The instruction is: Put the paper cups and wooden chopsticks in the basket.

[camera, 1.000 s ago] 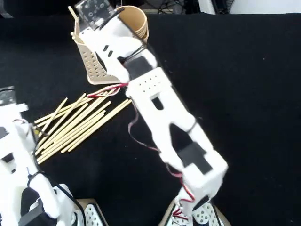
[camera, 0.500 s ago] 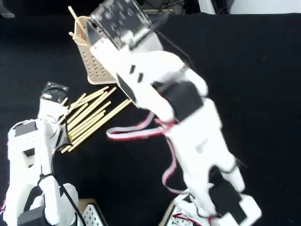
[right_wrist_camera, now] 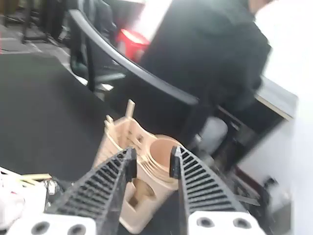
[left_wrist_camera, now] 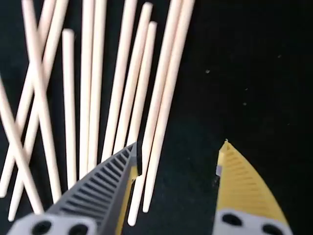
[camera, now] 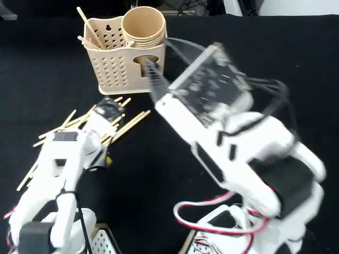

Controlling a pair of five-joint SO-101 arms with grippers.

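Note:
A beige perforated basket [camera: 114, 66] stands at the back of the black table, with stacked paper cups [camera: 143, 24] in it and a few wooden chopsticks [camera: 87, 26] sticking up from its left part. Several loose chopsticks [camera: 130, 123] lie fanned out in front of it. Over that pile my left gripper [left_wrist_camera: 180, 145] stands open, and the ends of two chopsticks [left_wrist_camera: 156, 127] lie just inside its grey finger [left_wrist_camera: 110, 183]. My right gripper [right_wrist_camera: 151, 154] is open and holds nothing. It hangs in front of the basket [right_wrist_camera: 134, 196] and cups [right_wrist_camera: 164, 154], its fingers [camera: 152, 74] high above the table, well short of the basket.
The left arm [camera: 58, 159] stretches from the front left over the chopstick pile. The bulky right arm [camera: 238, 143] fills the middle and right front. Black table cloth [camera: 286, 58] lies bare at the back right.
The right arm has pulled back from above the basket toward the front, uncovering basket and cups. The left arm has swung forward from the left edge over the chopsticks.

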